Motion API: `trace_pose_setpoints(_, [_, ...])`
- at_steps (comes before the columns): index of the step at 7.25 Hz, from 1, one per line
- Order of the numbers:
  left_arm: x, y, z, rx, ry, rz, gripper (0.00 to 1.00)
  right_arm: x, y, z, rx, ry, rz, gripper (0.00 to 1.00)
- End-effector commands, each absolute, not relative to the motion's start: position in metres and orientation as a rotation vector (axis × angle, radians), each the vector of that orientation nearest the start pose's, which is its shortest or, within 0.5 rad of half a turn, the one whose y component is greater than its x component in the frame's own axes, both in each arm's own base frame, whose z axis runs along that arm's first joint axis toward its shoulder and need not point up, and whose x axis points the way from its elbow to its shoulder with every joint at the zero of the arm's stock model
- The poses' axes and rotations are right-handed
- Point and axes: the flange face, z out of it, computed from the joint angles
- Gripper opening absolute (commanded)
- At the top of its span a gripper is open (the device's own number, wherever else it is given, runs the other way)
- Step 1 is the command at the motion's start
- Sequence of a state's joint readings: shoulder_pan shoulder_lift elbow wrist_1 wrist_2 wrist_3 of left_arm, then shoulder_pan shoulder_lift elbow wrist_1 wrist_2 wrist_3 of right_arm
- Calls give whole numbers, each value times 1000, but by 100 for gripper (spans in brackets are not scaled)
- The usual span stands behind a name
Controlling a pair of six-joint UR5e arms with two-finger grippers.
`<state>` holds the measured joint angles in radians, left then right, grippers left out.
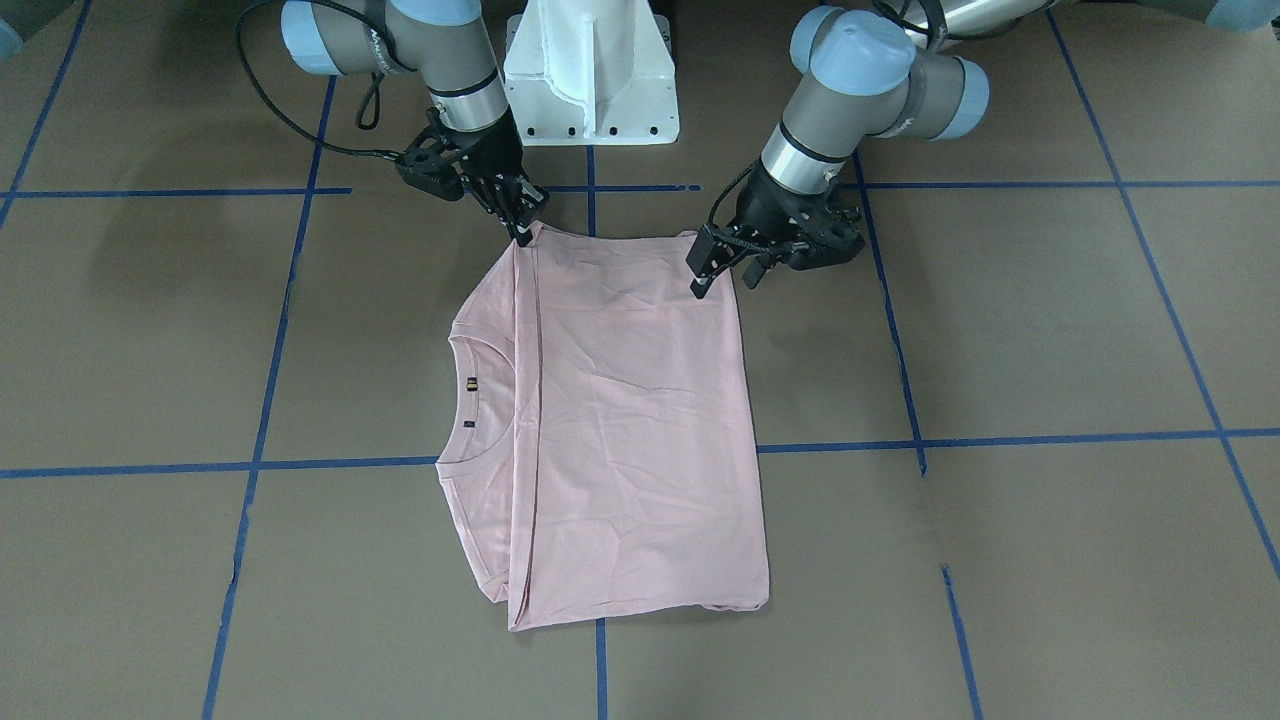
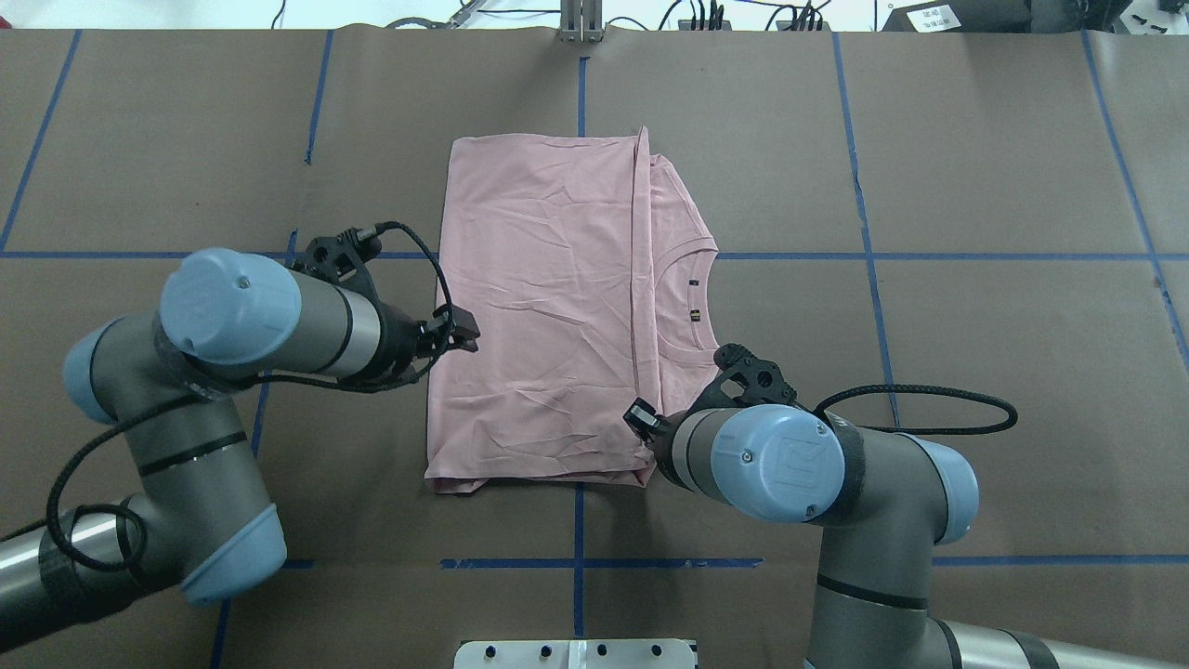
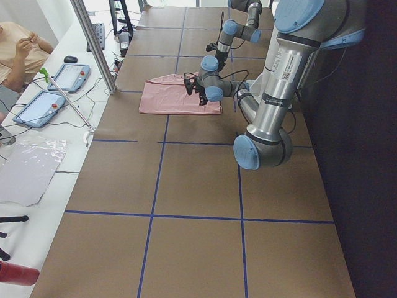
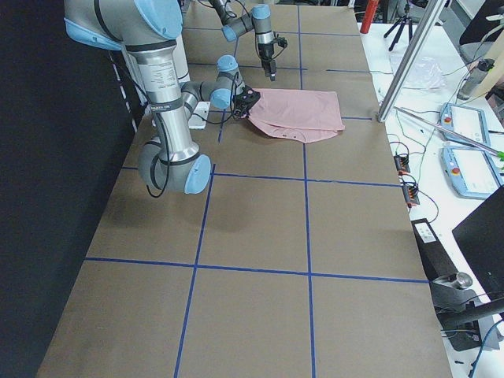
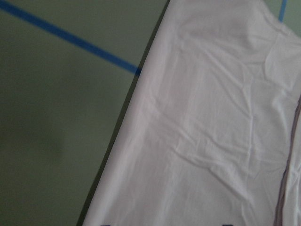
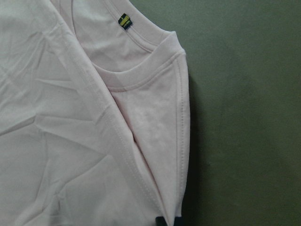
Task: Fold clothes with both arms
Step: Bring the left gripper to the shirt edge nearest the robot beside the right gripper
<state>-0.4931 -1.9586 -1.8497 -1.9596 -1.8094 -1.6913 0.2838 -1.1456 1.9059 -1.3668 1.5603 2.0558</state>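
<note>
A pink T-shirt [image 1: 640,420] lies folded on the brown bench [image 1: 1050,330]. The left gripper [image 1: 722,280] hangs open over one corner nearest the robot. The right gripper [image 1: 522,232] is closed, tips at the other.

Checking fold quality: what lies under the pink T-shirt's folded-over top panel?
On the T-shirt, only a narrow strip with the collar and a small label sticks out from under the top panel, toward the right arm. Everything else beneath is covered; no print shows.
</note>
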Motion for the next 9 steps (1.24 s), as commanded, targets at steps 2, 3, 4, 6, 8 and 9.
trace_pose_setpoints(2, [519,-323,294,-58,999,-409,99,-537,-297,255,-90,-982,714,0])
trace_pose_setpoints(3, [521,-322,297,-59,992,-409,94,-537,-297,255,-89,-982,712,0])
trace_pose_setpoints(4, [521,-322,304,-61,979,-411,88,-536,-296,254,-89,-984,712,0])
trace_pose_setpoints(6, [518,-320,315,-66,962,-413,76,-537,-297,254,-89,-984,712,0])
trace_pose_setpoints(8, [519,-317,323,-80,948,-417,69,-534,-296,251,-91,-992,712,0])
trace_pose_setpoints(9, [520,-313,325,-92,943,-429,60,-534,-296,251,-91,-992,712,0])
